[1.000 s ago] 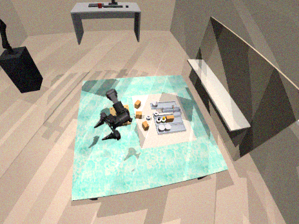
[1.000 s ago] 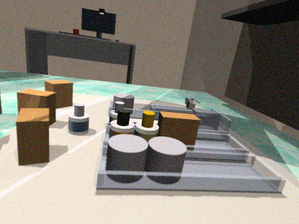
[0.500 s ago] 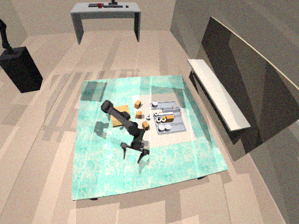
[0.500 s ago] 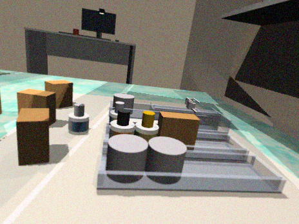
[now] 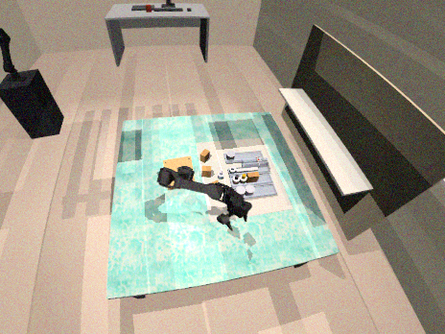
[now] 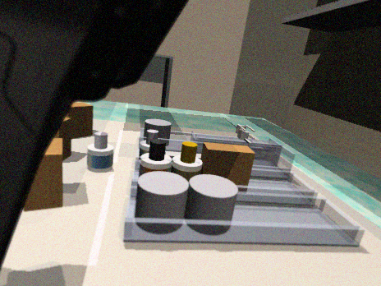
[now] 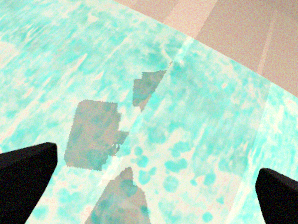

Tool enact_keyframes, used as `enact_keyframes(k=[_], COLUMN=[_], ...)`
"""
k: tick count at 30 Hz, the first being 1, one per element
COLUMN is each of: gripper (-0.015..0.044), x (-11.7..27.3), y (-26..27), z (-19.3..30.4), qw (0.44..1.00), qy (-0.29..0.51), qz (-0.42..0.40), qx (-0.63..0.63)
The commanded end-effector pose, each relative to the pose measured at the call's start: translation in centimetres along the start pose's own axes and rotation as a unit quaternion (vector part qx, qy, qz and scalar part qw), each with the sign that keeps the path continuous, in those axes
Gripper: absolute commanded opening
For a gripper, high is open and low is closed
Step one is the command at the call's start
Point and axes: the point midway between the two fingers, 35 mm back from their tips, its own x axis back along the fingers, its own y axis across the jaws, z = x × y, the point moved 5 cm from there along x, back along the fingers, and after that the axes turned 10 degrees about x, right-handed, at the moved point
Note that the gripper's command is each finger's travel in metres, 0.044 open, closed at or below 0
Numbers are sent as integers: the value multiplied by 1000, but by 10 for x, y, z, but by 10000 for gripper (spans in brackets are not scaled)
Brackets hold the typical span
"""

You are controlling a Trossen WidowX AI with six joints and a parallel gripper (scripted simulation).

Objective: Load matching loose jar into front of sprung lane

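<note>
Nothing held: hangs over the teal desk (image 7: 200, 96) with gripper (image 7: 152, 192) spread wide and empty, near the tray (image 6: 246, 236) of lanes. Leaves the loose jar (image 6: 99, 153) upright on the desk left of the tray, beside brown boxes (image 6: 45, 177), well apart from the gripper. Shows a similar grey-capped jar (image 6: 152, 136) in the second lane from the back.

No readable text anywhere

You won't find a word, number, brand or sign to read in any view: the jars (image 6: 161, 198), the brown boxes (image 6: 227, 162) and the lane tray (image 6: 246, 235) show plain faces, and the items on the far desk (image 5: 157, 16) are too small and blurred for you to tell.
</note>
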Motion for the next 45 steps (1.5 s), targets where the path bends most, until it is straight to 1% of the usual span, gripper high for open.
enact_keyframes(k=[1,8,14,20,23,25,30,34,41,45], gripper=[440,440,440,440,440,440,440,440,440,440], x=[7,43,97,157,190,202,206,185,179,169], y=[55,142,190,207,203,198,201,206,208,211], z=[15,58,113,171,202,214,216,234,240,249], qw=[995,963,911,844,803,787,785,785,785,786], qy=[30,99,165,221,240,243,244,243,243,243], qz=[-86,-212,-287,-308,-289,-272,-270,-270,-270,-270], qx=[42,136,247,380,462,497,501,501,501,501])
